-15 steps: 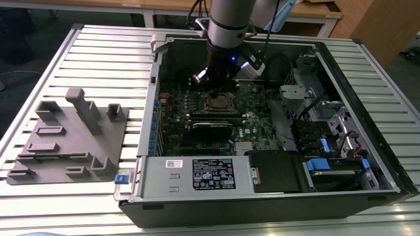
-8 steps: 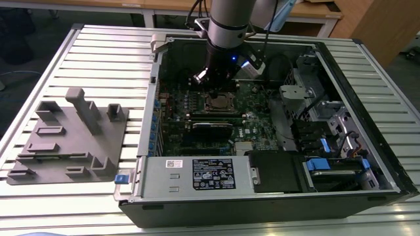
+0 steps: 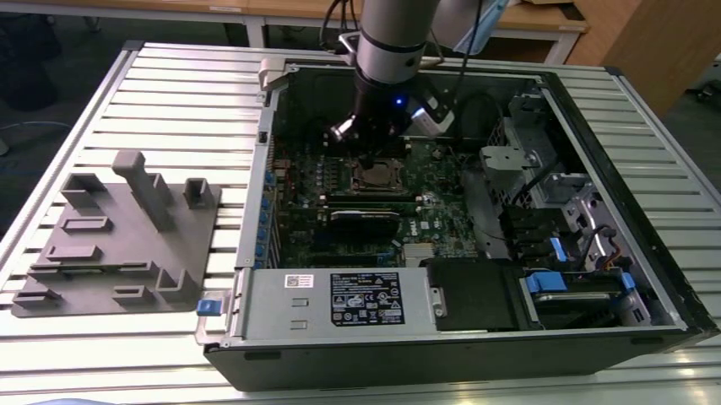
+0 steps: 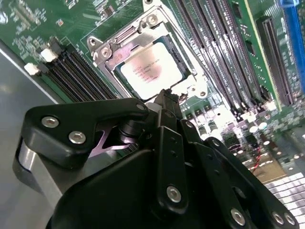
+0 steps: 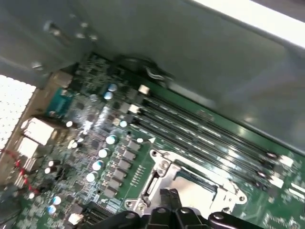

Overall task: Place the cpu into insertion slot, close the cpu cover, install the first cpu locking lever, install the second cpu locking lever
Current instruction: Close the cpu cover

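Gripper (image 4: 165, 98) pinched shut, tip down at the socket's edge.

Dull silver cpu (image 4: 150, 71), flat and square, seated in the black insertion slot (image 4: 176, 53) amid glossy green circuit board (image 4: 43, 24); thin silvery cpu cover (image 4: 110, 46), a stamped frame with a cut-out middle, laid down around the chip. Matte black fingers (image 4: 169, 143), jointed with bright round pins, pressed together, touching or just above the cover's near rim, cannot tell which. In the exterior view, grey cylindrical arm (image 3: 393, 51) standing near-vertical inside the open steel tower case (image 3: 631, 160), wrist straight over the socket, all on a ribbed metal table (image 3: 169, 93).
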